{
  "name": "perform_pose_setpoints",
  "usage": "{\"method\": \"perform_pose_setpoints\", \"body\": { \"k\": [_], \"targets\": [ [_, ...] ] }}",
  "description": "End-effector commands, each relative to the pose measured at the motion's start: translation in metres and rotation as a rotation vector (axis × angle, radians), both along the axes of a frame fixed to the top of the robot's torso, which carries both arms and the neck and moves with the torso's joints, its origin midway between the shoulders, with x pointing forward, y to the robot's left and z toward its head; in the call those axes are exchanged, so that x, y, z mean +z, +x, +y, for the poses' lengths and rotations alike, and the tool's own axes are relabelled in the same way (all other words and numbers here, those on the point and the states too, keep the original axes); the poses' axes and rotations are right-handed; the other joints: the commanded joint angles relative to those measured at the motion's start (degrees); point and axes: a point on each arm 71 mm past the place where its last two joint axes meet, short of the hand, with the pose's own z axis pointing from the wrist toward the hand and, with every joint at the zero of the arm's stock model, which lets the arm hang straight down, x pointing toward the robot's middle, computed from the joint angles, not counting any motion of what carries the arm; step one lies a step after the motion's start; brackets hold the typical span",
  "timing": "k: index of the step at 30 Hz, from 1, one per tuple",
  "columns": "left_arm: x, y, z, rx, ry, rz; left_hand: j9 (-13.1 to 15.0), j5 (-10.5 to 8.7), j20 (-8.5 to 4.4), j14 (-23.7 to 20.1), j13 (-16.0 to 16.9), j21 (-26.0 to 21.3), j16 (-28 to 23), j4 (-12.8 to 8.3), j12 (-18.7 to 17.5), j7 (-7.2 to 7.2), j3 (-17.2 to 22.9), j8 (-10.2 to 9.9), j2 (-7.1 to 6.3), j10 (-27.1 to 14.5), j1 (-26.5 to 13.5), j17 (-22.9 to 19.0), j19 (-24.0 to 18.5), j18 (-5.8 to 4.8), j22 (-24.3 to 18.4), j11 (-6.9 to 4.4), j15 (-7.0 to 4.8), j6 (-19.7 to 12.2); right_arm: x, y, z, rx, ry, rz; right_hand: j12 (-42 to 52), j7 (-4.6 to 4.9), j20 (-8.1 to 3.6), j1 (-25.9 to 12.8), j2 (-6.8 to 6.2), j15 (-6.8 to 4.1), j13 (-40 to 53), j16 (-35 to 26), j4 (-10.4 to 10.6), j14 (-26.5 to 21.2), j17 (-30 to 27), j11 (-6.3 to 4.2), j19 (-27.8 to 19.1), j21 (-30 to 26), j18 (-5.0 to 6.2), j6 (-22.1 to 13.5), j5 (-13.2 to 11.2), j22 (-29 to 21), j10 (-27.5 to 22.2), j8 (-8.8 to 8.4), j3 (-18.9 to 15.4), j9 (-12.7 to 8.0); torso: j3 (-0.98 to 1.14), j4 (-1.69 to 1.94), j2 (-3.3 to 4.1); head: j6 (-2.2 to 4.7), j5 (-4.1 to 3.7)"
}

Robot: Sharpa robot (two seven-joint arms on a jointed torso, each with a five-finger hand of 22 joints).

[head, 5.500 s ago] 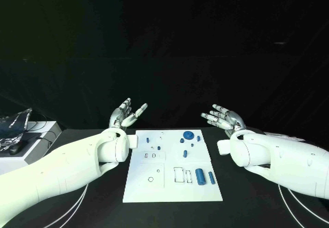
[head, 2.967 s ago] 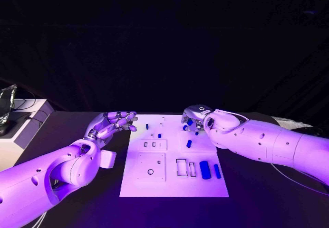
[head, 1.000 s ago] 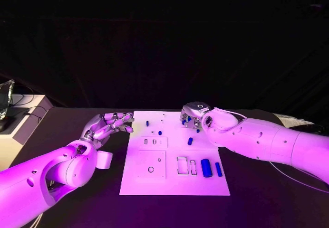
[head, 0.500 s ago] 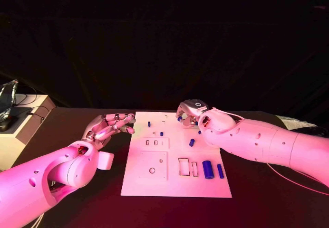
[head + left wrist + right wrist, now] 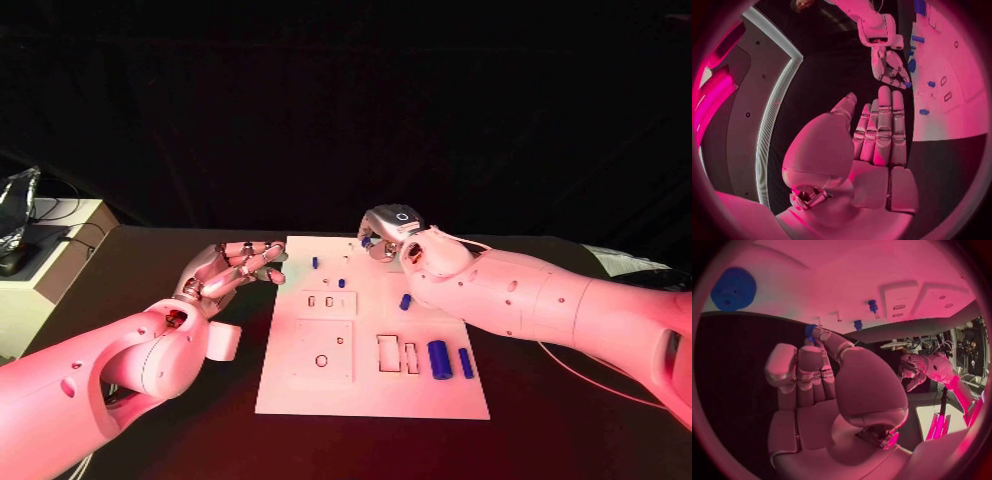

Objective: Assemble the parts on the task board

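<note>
**Two robot hands poised at the far end of the task board**

The right silver hand (image 5: 387, 228) hangs over the far edge of the white rectangular task board (image 5: 372, 392), back upward and fingers pointing down. In the right wrist view its fingers (image 5: 797, 371) are curled inward, and a small blue piece (image 5: 810, 330) sits at a fingertip; whether it is pinched there cannot be told. A round blue toothed gear (image 5: 733, 290) lies flat on the board just beyond the fingers.

The left silver hand (image 5: 235, 267) hovers just off the board's left edge, at its far end, palm sideways and empty, fingers loosely bent and apart. The left wrist view shows them extended side by side (image 5: 882, 131).

Out across the board, a small blue peg (image 5: 315, 262) stands near the far left, with a second short blue peg (image 5: 342, 283) just nearer. A blue stub (image 5: 405, 302) lies at mid-board, close under the right white arm (image 5: 548, 305). On the near right, a thick blue cylinder (image 5: 440, 359) and a slimmer blue rod (image 5: 466, 362) lie side by side beside two rectangular slots (image 5: 395, 353).
</note>
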Motion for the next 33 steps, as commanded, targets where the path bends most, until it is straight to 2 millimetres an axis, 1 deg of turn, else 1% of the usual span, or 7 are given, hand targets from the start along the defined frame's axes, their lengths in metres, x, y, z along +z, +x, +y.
{"method": "perform_pose_setpoints", "body": {
  "k": [1, 3, 6, 7, 12, 23, 33],
  "targets": [
    [0.002, -0.002, -0.003, -0.024, -0.007, -0.010, -0.05, -0.22, 0.34, 0.17, 0.08, 0.38, -0.34, -0.03, 0.07, 0.08, -0.41, 0.02, 0.49, -0.32, -0.17, 0.09, -0.21, 0.14, -0.08, 0.05, 0.34, -0.31, 0.004, 0.001, 0.003, -0.002, 0.015, -0.065, 0.34, -0.23, -0.28, -0.14, 0.41, -0.27, 0.23, 0.06, -0.34, -0.30, 0.05, -1.85, 3.00, -0.62, 0.49, 0.36, 0.32, 1.86, 5.77, -0.10, 0.11, 0.08, -0.25, 0.58, 0.17, 0.05, -0.23],
    [0.002, -0.002, -0.004, -0.024, -0.007, -0.011, -0.05, -0.22, 0.34, 0.17, 0.08, 0.38, -0.34, -0.03, 0.07, 0.08, -0.41, 0.02, 0.49, -0.32, -0.17, 0.09, -0.21, 0.14, -0.08, 0.05, 0.34, -0.31, 0.004, 0.001, 0.005, 0.000, 0.018, -0.069, 0.34, -0.23, -0.28, -0.14, 0.41, -0.27, 0.23, 0.06, -0.34, -0.30, 0.05, -1.85, 3.00, -0.62, 0.49, 0.36, 0.32, 1.86, 5.77, -0.10, 0.11, 0.08, -0.29, 0.67, 0.18, 0.08, -0.23],
    [0.002, -0.002, -0.004, -0.025, -0.007, -0.011, -0.05, -0.22, 0.34, 0.17, 0.08, 0.38, -0.34, -0.03, 0.07, 0.08, -0.41, 0.02, 0.49, -0.32, -0.17, 0.09, -0.21, 0.14, -0.08, 0.05, 0.34, -0.31, 0.004, 0.001, 0.008, 0.006, 0.019, -0.070, 0.34, -0.23, -0.28, -0.14, 0.41, -0.27, 0.23, 0.06, -0.34, -0.30, 0.05, -1.85, 3.00, -0.62, 0.49, 0.36, 0.32, 1.86, 5.77, -0.10, 0.11, 0.08, -0.47, 1.03, 0.20, 0.02, -0.36],
    [0.002, -0.002, -0.004, -0.025, -0.007, -0.011, -0.05, -0.22, 0.34, 0.17, 0.08, 0.38, -0.34, -0.03, 0.07, 0.08, -0.41, 0.02, 0.49, -0.32, -0.17, 0.09, -0.21, 0.14, -0.08, 0.05, 0.34, -0.31, 0.003, 0.001, 0.010, 0.008, 0.019, -0.070, 0.34, -0.22, -0.28, -0.12, 0.48, -0.27, 0.24, 0.06, -0.40, -0.26, 0.08, -1.84, 3.36, -1.66, 0.47, 0.42, 0.19, 3.00, 5.76, -0.08, 0.06, 0.09, -0.50, 1.10, 0.21, 0.01, -0.39],
    [0.003, -0.002, -0.004, -0.024, -0.006, -0.012, -0.05, -0.22, 0.34, 0.17, 0.08, 0.38, -0.34, -0.03, 0.07, 0.08, -0.41, 0.02, 0.49, -0.32, -0.17, 0.09, -0.21, 0.14, -0.08, 0.05, 0.34, -0.31, 0.001, 0.002, 0.014, 0.014, 0.016, -0.064, 0.34, -0.22, -0.28, -0.12, 0.48, -0.27, 0.24, 0.06, -0.40, -0.26, 0.08, -1.84, 3.36, -1.66, 0.47, 0.42, 0.19, 3.00, 5.76, -0.08, 0.06, 0.09, -0.70, 1.52, 0.33, 0.07, -0.48],
    [0.004, -0.003, -0.004, -0.028, -0.005, -0.016, -0.05, -0.22, 0.34, 0.17, 0.08, 0.38, -0.34, -0.03, 0.07, 0.08, -0.41, 0.02, 0.49, -0.32, -0.17, 0.09, -0.21, 0.14, -0.08, 0.05, 0.34, -0.31, -0.001, 0.005, 0.014, 0.002, 0.001, -0.051, 0.35, -0.24, -0.28, -0.08, 0.47, -0.26, 0.24, 0.06, -0.39, -0.27, 0.09, -1.83, 3.51, -2.32, 0.47, 0.36, 0.26, 3.82, 5.71, -0.08, 0.03, 0.08, -1.09, 2.04, 0.62, 0.03, -0.85],
    [0.004, -0.002, -0.003, -0.024, -0.003, -0.016, -0.05, -0.22, 0.35, 0.19, 0.07, 0.54, -0.40, -0.16, 0.06, 0.06, -0.56, 0.03, 0.52, -0.37, -0.21, 0.09, -0.25, 0.16, -0.27, 0.05, 0.34, -0.33, -0.003, 0.006, 0.010, -0.018, -0.018, -0.042, 0.34, -0.24, -0.27, -0.11, 0.44, -0.25, 0.24, 0.06, -0.40, -0.27, 0.10, -1.82, 3.53, -2.51, 0.46, 0.36, 0.37, 4.01, 5.66, -0.07, 0.07, 0.09, -1.19, 2.03, 0.78, -0.04, -1.00]
  ]
}}
